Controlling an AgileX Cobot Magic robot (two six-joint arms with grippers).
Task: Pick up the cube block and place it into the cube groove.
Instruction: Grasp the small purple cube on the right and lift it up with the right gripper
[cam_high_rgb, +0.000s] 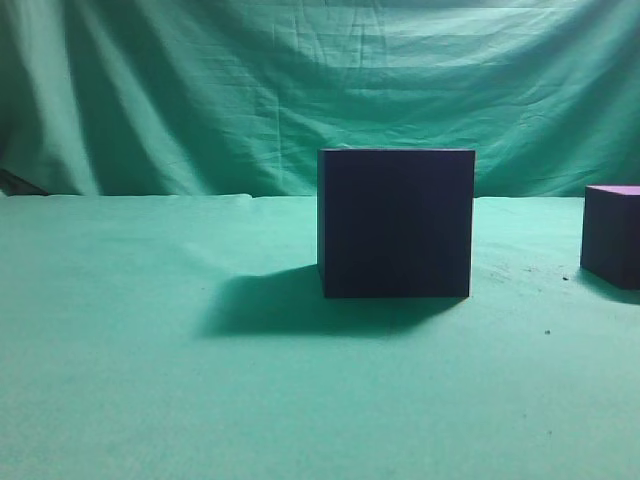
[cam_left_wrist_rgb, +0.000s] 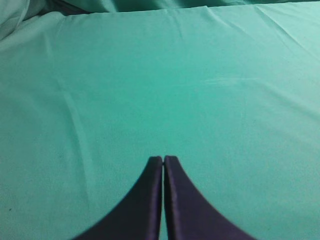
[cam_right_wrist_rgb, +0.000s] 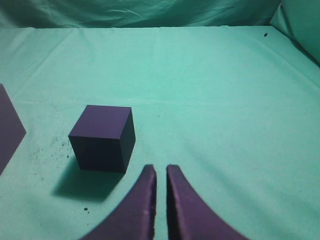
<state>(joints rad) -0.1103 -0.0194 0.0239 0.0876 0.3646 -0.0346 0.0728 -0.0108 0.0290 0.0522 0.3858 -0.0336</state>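
The cube groove (cam_high_rgb: 395, 222), a large near-black box, stands on the green cloth at the centre of the exterior view; its edge shows at the left of the right wrist view (cam_right_wrist_rgb: 7, 127). The cube block (cam_high_rgb: 612, 235), small and dark purple, sits at the far right, cut by the frame edge. In the right wrist view the cube block (cam_right_wrist_rgb: 102, 137) lies ahead and left of my right gripper (cam_right_wrist_rgb: 161, 169), which is empty, with only a narrow slit between its fingers. My left gripper (cam_left_wrist_rgb: 163, 159) is shut and empty over bare cloth. Neither arm shows in the exterior view.
Green cloth (cam_high_rgb: 150, 380) covers the table and hangs as a backdrop (cam_high_rgb: 200, 90). Small dark specks (cam_right_wrist_rgb: 50, 147) lie on the cloth beside the cube block.
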